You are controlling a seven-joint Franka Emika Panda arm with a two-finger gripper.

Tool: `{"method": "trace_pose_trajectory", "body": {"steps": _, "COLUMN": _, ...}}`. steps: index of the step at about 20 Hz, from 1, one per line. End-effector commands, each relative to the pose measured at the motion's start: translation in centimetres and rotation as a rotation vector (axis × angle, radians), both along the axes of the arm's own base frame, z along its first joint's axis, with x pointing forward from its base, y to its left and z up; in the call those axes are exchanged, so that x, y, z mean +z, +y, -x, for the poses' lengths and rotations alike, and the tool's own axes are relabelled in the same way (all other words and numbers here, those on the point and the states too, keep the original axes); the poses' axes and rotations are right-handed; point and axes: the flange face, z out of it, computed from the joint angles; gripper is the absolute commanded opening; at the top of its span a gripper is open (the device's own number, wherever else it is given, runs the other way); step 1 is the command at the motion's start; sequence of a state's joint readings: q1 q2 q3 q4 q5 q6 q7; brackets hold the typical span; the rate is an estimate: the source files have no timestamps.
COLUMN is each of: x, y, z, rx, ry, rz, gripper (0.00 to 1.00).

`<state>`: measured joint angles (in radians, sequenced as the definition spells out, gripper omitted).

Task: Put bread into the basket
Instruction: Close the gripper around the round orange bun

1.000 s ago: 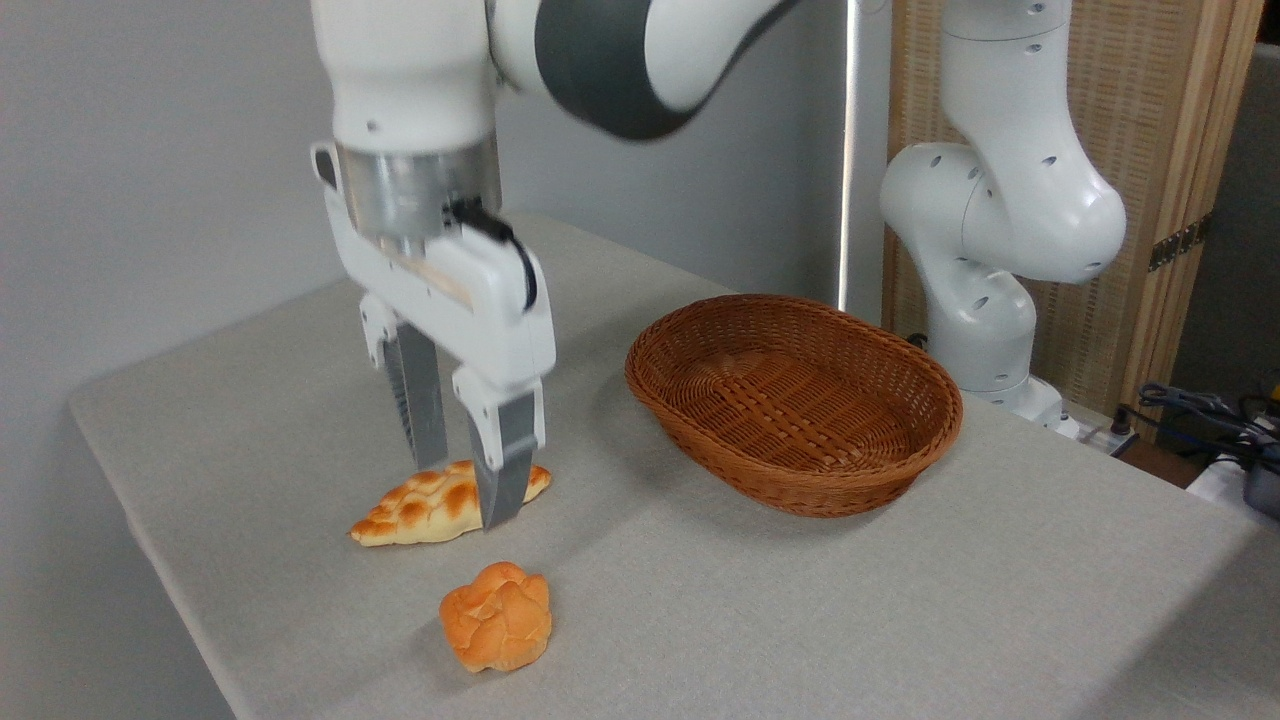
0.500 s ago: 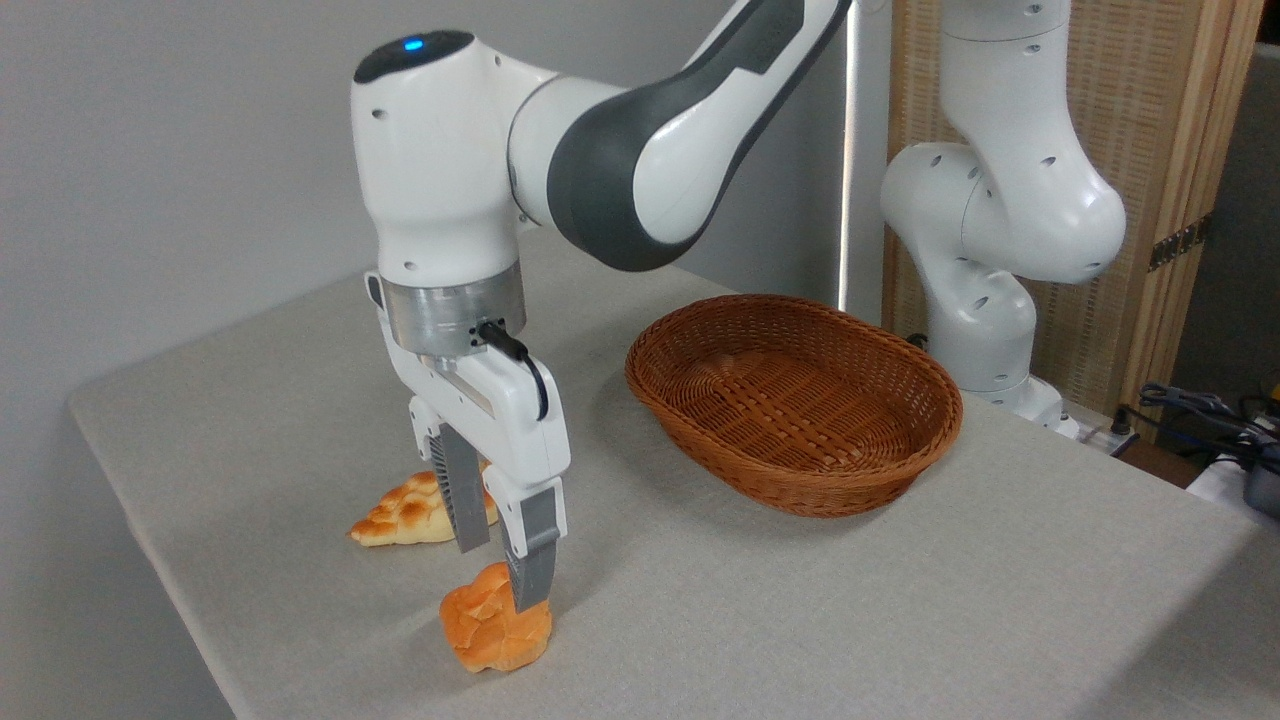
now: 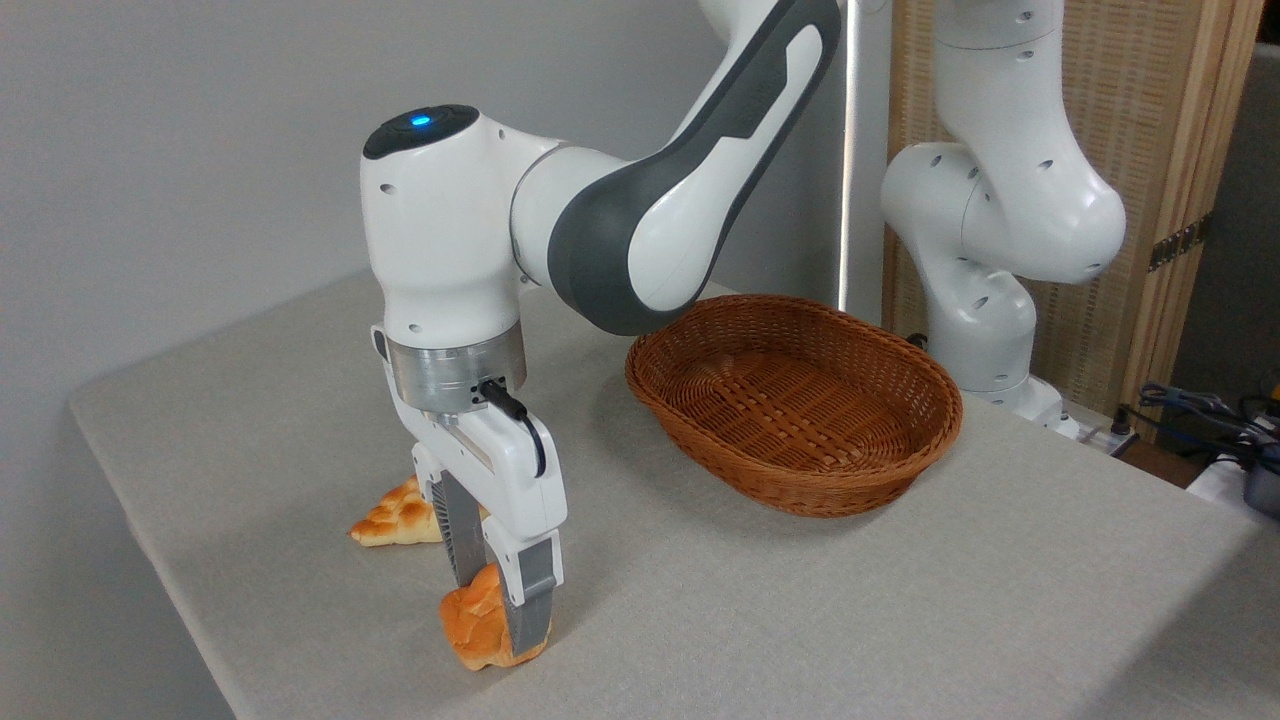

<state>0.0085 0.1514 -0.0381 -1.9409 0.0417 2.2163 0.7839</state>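
Bread (image 3: 478, 622) sits on the table (image 3: 800, 600) near the front edge, gripper (image 3: 495, 605) down over it, one finger each side, jaws around the bun; firm clamping can't be told. Basket (image 3: 795, 400) lies right and farther back, well apart. Braided loaf (image 3: 392, 515) just behind.

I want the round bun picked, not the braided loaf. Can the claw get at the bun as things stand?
Probably yes. The claw is already down over the bun, one finger on either side, jaws not visibly closed. The braided loaf lies behind, clear of them.
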Motion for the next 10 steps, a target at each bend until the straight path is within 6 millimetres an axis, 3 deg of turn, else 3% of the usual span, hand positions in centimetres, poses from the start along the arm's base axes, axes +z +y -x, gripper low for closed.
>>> {"method": "trace_pose_trajectory", "body": {"steps": 1, "x": -0.31, "y": 0.08, "z": 0.18, "rx": -0.014, "ry": -0.001, "rz": -0.018, "gripper": 0.65}}
{"method": "trace_pose_trajectory", "body": {"steps": 2, "x": -0.32, "y": 0.17, "z": 0.20, "rx": -0.013, "ry": 0.001, "rz": -0.018, "gripper": 0.48}}
{"method": "trace_pose_trajectory", "body": {"steps": 5, "x": -0.44, "y": 0.27, "z": 0.21, "rx": 0.001, "ry": 0.005, "rz": -0.017, "gripper": 0.19}}
{"method": "trace_pose_trajectory", "body": {"steps": 10, "x": -0.37, "y": 0.27, "z": 0.18, "rx": -0.007, "ry": 0.004, "rz": -0.017, "gripper": 0.19}}
